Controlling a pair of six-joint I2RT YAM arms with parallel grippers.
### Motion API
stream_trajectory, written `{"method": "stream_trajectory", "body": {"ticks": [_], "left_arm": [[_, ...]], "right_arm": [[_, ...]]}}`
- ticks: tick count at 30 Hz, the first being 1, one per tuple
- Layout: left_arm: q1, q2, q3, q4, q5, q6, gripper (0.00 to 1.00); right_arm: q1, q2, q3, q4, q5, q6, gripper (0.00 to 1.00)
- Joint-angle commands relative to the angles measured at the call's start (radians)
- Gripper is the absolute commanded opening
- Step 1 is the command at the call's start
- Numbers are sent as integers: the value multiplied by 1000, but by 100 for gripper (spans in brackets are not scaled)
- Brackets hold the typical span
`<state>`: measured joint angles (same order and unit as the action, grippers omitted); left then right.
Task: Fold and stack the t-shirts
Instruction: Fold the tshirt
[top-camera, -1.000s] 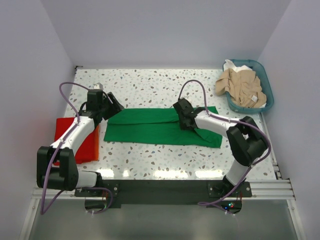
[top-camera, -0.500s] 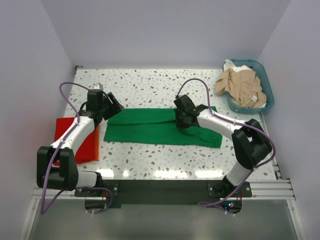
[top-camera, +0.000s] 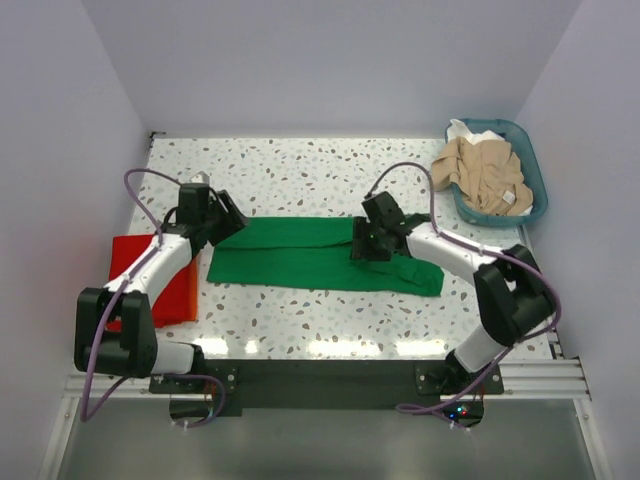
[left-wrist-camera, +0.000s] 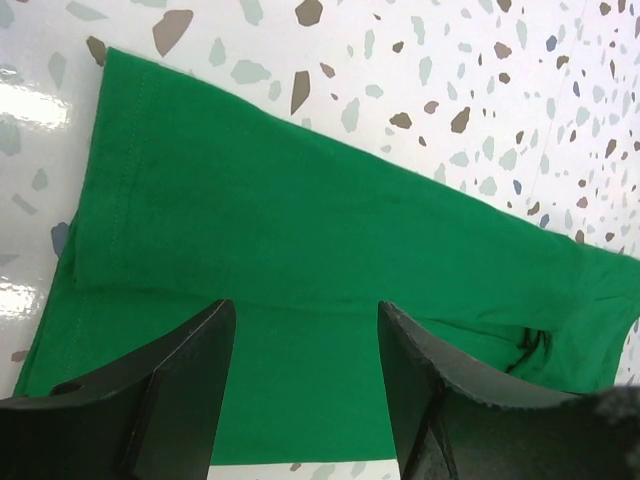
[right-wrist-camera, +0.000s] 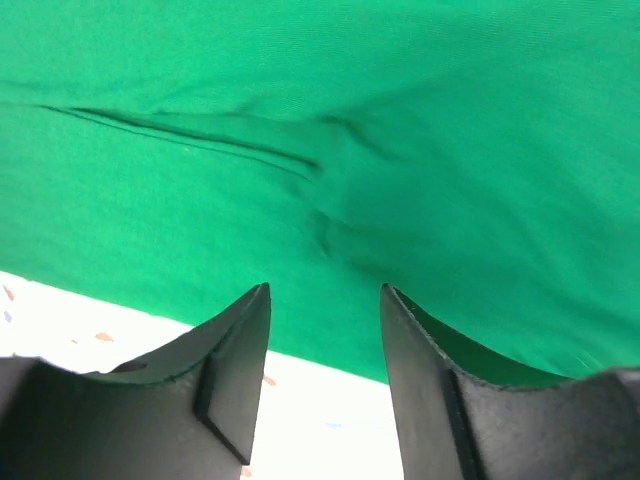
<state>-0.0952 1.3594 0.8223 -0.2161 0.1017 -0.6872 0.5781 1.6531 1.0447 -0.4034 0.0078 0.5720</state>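
Observation:
A bright green t-shirt (top-camera: 300, 255) lies folded into a long strip across the middle of the table. My left gripper (top-camera: 228, 213) hangs open over its left end, and in the left wrist view the left gripper (left-wrist-camera: 305, 330) has only the green t-shirt (left-wrist-camera: 300, 220) below its gap. My right gripper (top-camera: 362, 245) stands open over the strip's right part. The right wrist view shows the right gripper (right-wrist-camera: 325, 300) above the near edge of the wrinkled green t-shirt (right-wrist-camera: 330, 130), gripping nothing. A folded red t-shirt (top-camera: 170, 295) lies at the left, partly under my left arm.
A teal basket (top-camera: 535, 170) at the back right corner holds crumpled beige t-shirts (top-camera: 485, 175) and a white one (top-camera: 480, 135). White walls close in the speckled table (top-camera: 300, 170) on three sides. The arm bases sit at the near edge.
My right gripper went from shut on the green cloth to open, letting it go, and shifted slightly right. The left gripper stayed open and moved very little.

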Motion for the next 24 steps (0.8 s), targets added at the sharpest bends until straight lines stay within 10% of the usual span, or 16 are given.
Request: {"method": "stream_trajectory", "body": {"ticks": [1,24], "left_arm": [[-32,13,-2,60,7,-1,64],[-190,126,48,-130,-424,-173,58]], "right_arm": [[-67,-183,-49,26,9,51,52],[-365,-248,-314,141,-88,91,50]]}}
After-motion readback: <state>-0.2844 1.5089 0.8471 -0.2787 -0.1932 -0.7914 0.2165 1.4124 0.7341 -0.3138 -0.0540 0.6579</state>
